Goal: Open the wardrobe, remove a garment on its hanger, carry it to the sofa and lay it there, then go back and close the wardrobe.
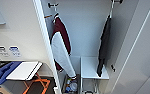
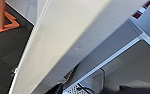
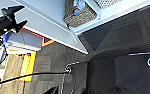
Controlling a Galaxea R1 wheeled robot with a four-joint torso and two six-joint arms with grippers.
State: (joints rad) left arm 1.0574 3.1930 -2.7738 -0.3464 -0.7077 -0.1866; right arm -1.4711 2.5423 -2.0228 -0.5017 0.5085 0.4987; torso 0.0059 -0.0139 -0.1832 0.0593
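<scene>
The wardrobe point(image 1: 91, 30) stands open in the head view, its left door point(image 1: 21, 32) and right door point(image 1: 141, 50) both swung wide. On the right of the rail hangs the black garment point(image 1: 104, 42), long and slim, on a thin white hanger point(image 1: 111, 10). The maroon garment with a white panel point(image 1: 62, 47) hangs on the left. A dark two-pronged gripper, my left one point(image 3: 20, 16), shows in the right wrist view with its tips apart and nothing between them, up by the door's outer edge. The left wrist view looks close along the white door face point(image 2: 66, 37).
Inside the wardrobe are a white shelf unit point(image 1: 93, 67) and a wicker basket point(image 1: 70, 86) of small items on the floor. Left of the door stands a table with a white board point(image 1: 24, 70) on orange legs point(image 1: 38, 83). The floor is dark carpet point(image 3: 116, 37).
</scene>
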